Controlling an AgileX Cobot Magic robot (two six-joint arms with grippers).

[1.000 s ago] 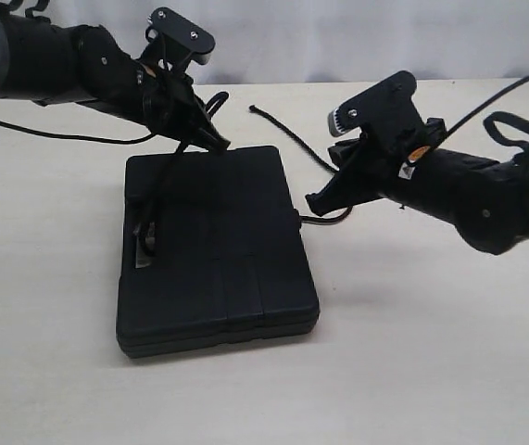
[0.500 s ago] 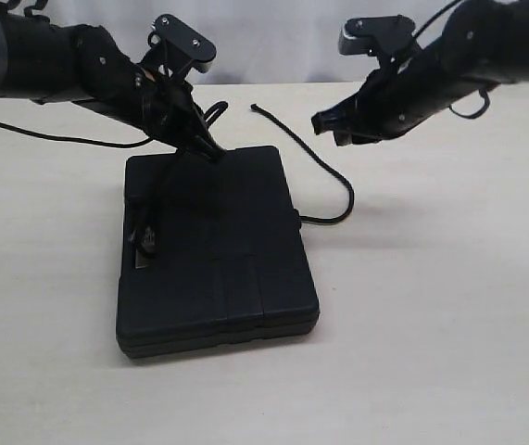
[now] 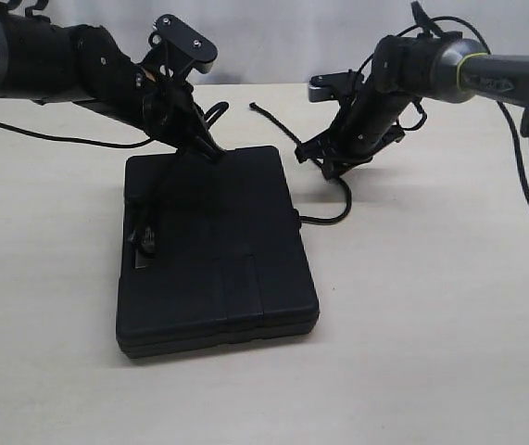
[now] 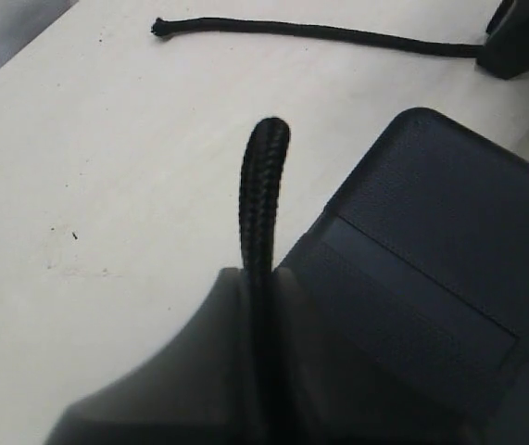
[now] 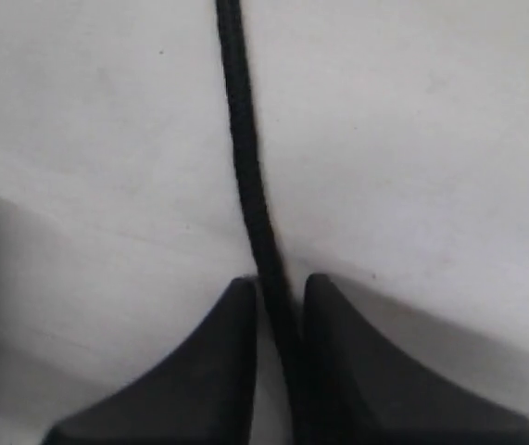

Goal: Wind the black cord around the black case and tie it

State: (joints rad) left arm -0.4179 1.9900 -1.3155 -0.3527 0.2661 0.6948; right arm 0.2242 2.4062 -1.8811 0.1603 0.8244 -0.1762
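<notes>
The black case lies flat in the middle of the table. The black cord runs from its frayed tip at the back, past the case's far right corner, then curls in under the case's right edge. My left gripper hovers at the case's far edge, shut on a short upright bit of cord beside the case. My right gripper is down at the table, straddling the cord. Its jaws stand narrowly open, with a sliver of table showing between one finger and the cord.
The pale table stretches wide in front of and to the right of the case. Thin robot cables trail over it at the left and far right. A white backdrop closes off the back.
My right arm rose from beside the case's right edge, swung back, then dropped onto the cord to the right of the far right corner, jaws parted around it. The left arm and case stayed still.
</notes>
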